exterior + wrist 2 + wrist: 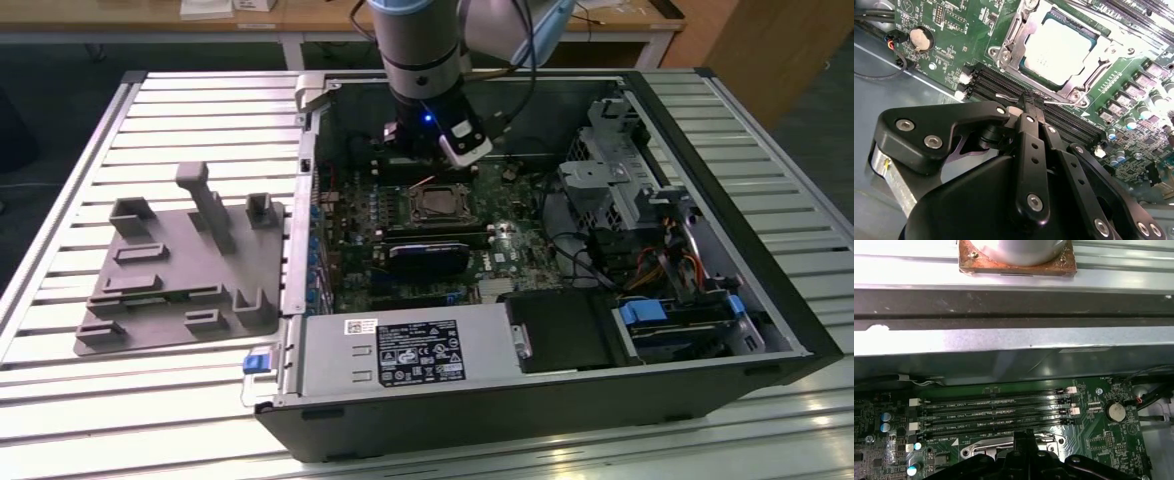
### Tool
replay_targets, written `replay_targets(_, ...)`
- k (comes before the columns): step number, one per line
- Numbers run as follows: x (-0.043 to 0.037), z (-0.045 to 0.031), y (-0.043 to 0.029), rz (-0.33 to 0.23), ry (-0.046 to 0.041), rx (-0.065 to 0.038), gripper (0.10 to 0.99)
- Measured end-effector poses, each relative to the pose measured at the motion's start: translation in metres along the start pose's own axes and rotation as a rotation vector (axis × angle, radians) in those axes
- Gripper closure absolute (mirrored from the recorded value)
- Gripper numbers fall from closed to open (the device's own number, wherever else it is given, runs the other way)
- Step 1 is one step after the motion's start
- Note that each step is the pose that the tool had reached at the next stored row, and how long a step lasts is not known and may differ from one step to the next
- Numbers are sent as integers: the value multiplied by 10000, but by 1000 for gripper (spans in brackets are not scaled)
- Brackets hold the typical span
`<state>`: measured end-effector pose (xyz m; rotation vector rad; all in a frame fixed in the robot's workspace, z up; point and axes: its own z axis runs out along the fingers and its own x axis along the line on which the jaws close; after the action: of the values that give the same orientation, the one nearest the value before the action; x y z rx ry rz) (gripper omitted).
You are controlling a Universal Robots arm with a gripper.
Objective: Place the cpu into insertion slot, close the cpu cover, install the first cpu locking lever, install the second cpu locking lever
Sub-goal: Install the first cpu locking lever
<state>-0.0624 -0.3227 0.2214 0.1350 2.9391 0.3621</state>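
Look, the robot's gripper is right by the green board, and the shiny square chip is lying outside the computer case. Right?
Not quite. The cpu is not outside the case: it sits in the insertion slot on the green board, as the second wrist view shows. The gripper is indeed right by the board.

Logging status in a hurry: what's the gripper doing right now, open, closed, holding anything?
Gripper: closed, tips at the thin wire lever; whether it actually grips it cannot be told.

There is one arm (pixel 420 50), one computer (pixel 534 400), one cpu (pixel 1059 50), one cover (pixel 1018 36), more than four long black slots (pixel 994 415), one round battery (pixel 920 39) and one grey tray (pixel 174 270).
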Motion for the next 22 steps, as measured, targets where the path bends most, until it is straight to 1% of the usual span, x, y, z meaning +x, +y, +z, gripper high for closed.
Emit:
replay_targets(5,6,28,16,13,-24,182,980)
replay_targets(9,10,42,30,20,-37,280,980)
replay_targets(13,15,61,61,27,-45,331,980)
replay_targets(17,17,70,81,16,-51,407,980)
replay_targets(20,18,72,81,14,-56,412,980)
replay_targets(21,19,75,80,12,-73,409,980)
replay_targets(22,20,79,79,4,-118,406,980)
